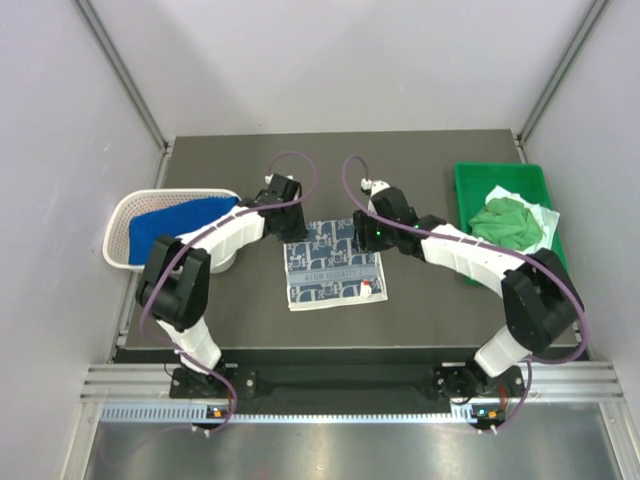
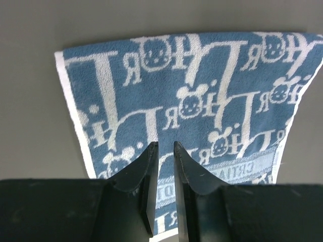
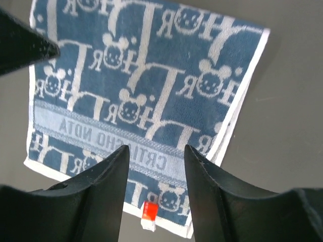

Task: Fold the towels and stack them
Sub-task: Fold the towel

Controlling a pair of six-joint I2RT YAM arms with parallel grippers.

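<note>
From above: a blue-and-white printed towel (image 1: 333, 265) lies flat at the middle of the table (image 1: 430, 170), its edges squared, apparently already folded down to a neat rectangle. The left gripper (image 1: 288, 228) hangs over the towel's far-left corner and the right gripper (image 1: 372, 232) over its far-right corner, a pairing that suits taking both corners at once for another fold towards the near edge. A royal blue towel (image 1: 175, 222) sits loosely heaped in the white mesh basket (image 1: 115, 235) at the table's left edge. A bright green towel (image 1: 505, 220) lies crumpled on a white cloth (image 1: 545, 215) in the green tray (image 1: 460, 215) at the far-right corner. Both look unfolded, so most of the job appears to lie ahead.

From the left wrist: the claw's two dark fingers (image 2: 144, 176) stand only narrowly apart, with nothing between them. The towel's print shows through the gap, and the cloth lies smooth on the table beyond.

From the right wrist: the jaws are partly open and empty, poised above the towel's white-bordered edge. A small red tag (image 3: 148, 210) sits at the hem just beside them. The towel rests flat, gripped by neither arm.
</note>
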